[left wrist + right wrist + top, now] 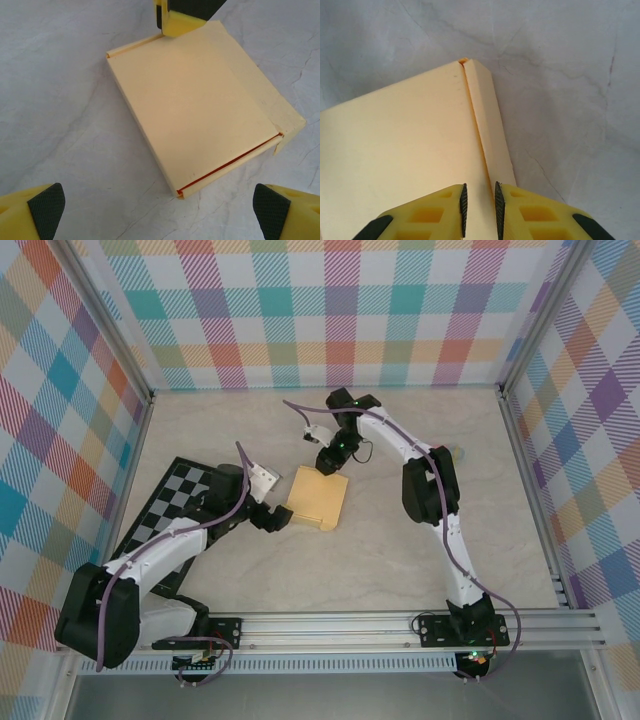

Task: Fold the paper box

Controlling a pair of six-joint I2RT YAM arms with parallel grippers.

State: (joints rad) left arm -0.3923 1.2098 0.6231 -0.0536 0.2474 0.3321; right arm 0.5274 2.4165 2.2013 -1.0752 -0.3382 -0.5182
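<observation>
The paper box (318, 498) lies flat in the middle of the table as a yellow-orange rectangle, with a thin red slit along one edge (230, 162). My left gripper (275, 518) sits just left of it and is wide open (157, 210), a box corner lying between its fingers. My right gripper (328, 462) is at the box's far edge. Its jaws (479, 207) stand close together with a narrow gap, straddling the seam between the top panel (410, 140) and a narrow side flap (492, 130). One right fingertip (180, 20) rests at that far edge.
A black-and-white checkered board (165, 510) lies at the left, partly under the left arm. Plaid walls (330, 310) enclose the table on three sides. An aluminium rail (400, 625) runs along the near edge.
</observation>
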